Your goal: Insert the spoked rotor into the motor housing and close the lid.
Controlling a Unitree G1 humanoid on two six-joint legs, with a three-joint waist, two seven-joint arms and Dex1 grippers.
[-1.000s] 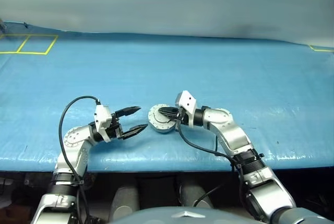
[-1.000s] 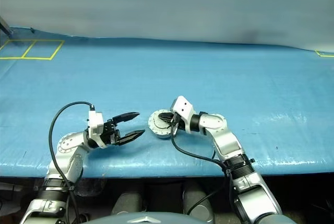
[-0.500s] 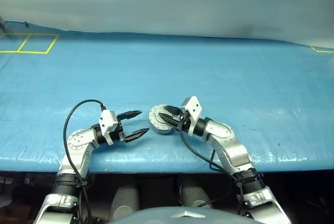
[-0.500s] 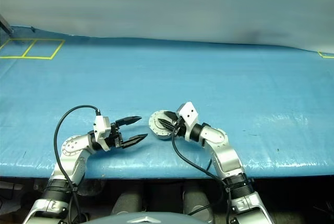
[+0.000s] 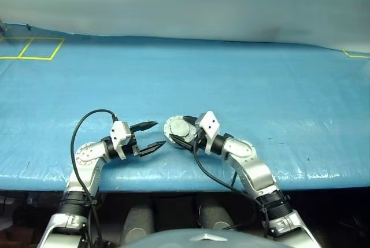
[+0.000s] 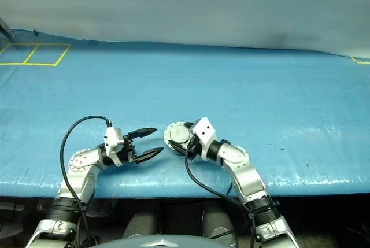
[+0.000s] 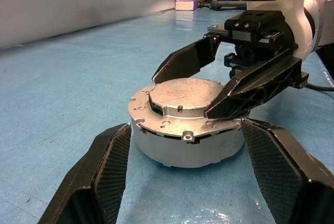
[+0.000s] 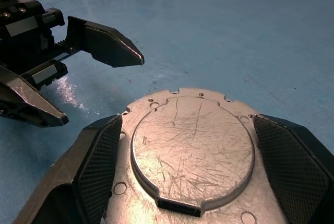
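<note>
The motor housing (image 5: pixel 177 128) is a round silver-grey puck resting on the blue table near its front edge. Its lid (image 8: pixel 192 148), scratched and with a raised round boss, lies flat and closed on top. The spoked rotor is hidden. My right gripper (image 5: pixel 180 133) is open, with its fingers (image 7: pixel 255 88) straddling the lid's boss just over the housing rim; I cannot tell whether they touch it. My left gripper (image 5: pixel 159 133) is open just to the left of the housing, pointing at it, with nothing between its fingers (image 7: pixel 107 169).
The blue table (image 5: pixel 260 86) stretches wide behind the housing. Its front edge (image 5: pixel 191 181) runs close below both grippers. Yellow tape squares (image 5: pixel 32 48) mark the far left corner, and more yellow tape (image 5: pixel 355 55) the far right. A tissue box (image 7: pixel 186 2) stands beyond the table.
My right gripper has gone from shut over the housing's top to open, with its fingers spread to either side of the lid. The left gripper has moved slightly, and the housing has stayed put.
</note>
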